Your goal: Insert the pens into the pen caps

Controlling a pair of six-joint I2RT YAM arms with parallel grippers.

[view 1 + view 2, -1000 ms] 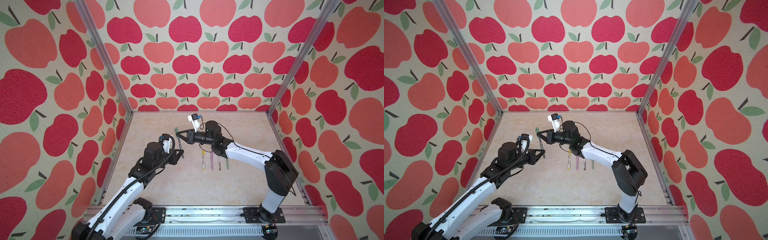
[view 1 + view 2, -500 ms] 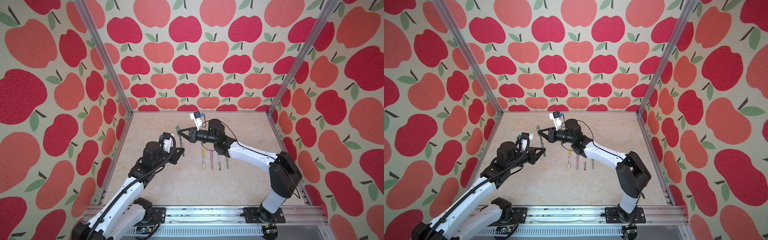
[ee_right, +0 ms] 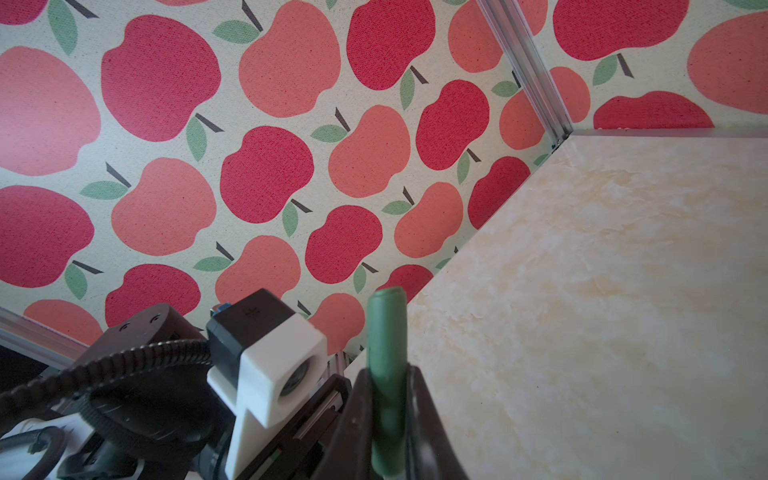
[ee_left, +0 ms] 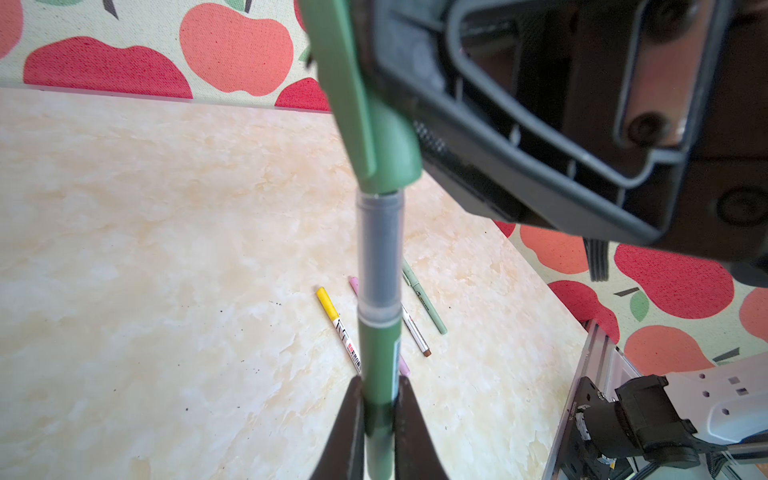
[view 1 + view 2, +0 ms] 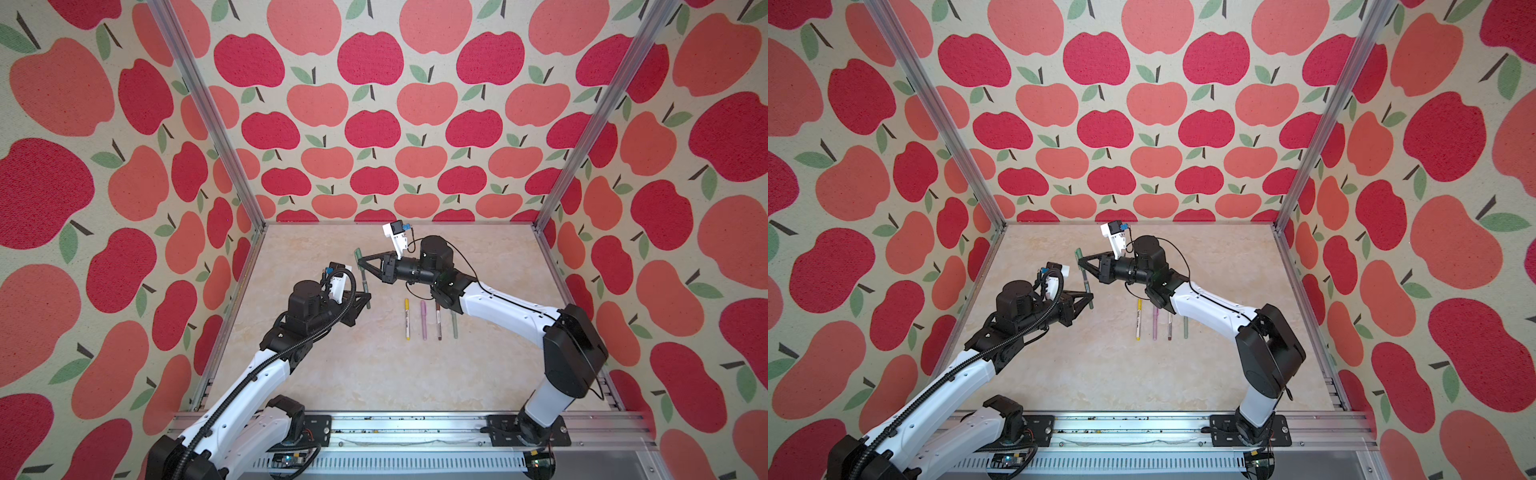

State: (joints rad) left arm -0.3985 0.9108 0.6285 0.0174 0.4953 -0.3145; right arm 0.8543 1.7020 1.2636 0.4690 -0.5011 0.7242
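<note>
A dark green pen (image 5: 365, 286) hangs in the air left of the table's middle, seen in both top views. My left gripper (image 5: 368, 298) is shut on its near end, and the barrel (image 4: 376, 353) sits pinched between the two fingers. My right gripper (image 5: 360, 262) is shut on the dark green pen cap (image 5: 357, 253) at the far end. The cap (image 4: 374, 124) sits over the pen's tip, with a grey section (image 4: 379, 253) bare between cap and barrel. The cap (image 3: 386, 324) stands up between the right gripper (image 3: 388, 374) fingers.
Several more pens lie side by side on the marble table (image 5: 490, 365) under the right arm: yellow (image 5: 407, 318), lilac-pink (image 5: 423, 320), brown (image 5: 438, 320) and sage green (image 5: 454, 324). Apple-print walls enclose three sides. A metal rail (image 5: 395, 424) runs along the front.
Both grippers, still shut on pen and cap, have drifted a little toward the back right together. The right wrist shifted the most.
</note>
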